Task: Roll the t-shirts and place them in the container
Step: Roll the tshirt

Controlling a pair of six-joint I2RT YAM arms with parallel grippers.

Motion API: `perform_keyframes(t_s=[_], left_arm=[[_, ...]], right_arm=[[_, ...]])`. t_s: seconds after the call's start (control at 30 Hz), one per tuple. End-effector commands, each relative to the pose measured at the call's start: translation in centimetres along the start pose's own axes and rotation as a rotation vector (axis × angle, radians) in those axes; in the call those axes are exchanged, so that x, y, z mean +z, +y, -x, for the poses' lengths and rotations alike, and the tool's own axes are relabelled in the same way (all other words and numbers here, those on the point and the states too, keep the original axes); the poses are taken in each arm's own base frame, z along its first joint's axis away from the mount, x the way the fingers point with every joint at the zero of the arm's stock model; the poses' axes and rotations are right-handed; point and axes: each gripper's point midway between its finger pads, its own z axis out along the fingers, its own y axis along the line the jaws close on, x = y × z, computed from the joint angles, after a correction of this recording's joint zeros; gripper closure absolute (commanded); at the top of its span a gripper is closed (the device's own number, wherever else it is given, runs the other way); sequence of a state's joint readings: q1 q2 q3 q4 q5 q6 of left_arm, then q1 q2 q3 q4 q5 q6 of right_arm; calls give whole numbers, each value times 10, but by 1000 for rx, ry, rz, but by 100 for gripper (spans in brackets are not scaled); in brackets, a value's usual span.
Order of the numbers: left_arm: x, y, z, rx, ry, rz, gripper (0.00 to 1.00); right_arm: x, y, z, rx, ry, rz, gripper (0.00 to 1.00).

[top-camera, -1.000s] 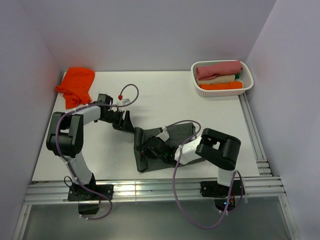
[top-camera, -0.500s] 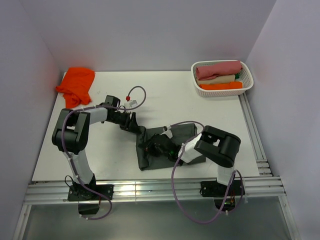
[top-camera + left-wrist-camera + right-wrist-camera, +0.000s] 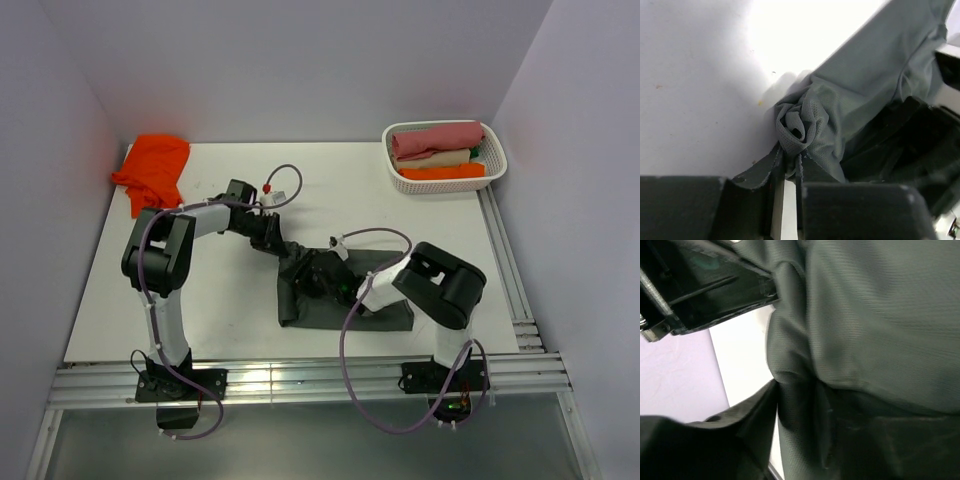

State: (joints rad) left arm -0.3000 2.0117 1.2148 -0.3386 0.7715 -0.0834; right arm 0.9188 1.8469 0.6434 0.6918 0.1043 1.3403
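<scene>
At frame centre the left gripper [image 3: 790, 170] pinches a bunched corner of the charcoal t-shirt [image 3: 865, 75]. Whether the right gripper [image 3: 322, 285] grips is unclear. A tug could slip that small pinch.

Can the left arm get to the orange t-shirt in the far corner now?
Probably yes, but not at once. The orange t-shirt lies on that arm's side and nothing stands between them. But the left gripper is pinching a corner of the grey t-shirt, so it must let go first.
</scene>
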Motion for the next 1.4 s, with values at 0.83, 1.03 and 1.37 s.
perform_keyframes(t_s=[0.83, 1.03, 1.37], left_arm=[[9, 32, -8, -10, 66, 286, 93], [10, 33, -11, -6, 75, 289, 93], [14, 33, -16, 3, 97, 295, 94]], right_arm=[[-54, -19, -96, -204, 104, -296, 56], [-61, -7, -110, -267, 148, -270, 42], [-89, 31, -127, -399, 214, -248, 38]])
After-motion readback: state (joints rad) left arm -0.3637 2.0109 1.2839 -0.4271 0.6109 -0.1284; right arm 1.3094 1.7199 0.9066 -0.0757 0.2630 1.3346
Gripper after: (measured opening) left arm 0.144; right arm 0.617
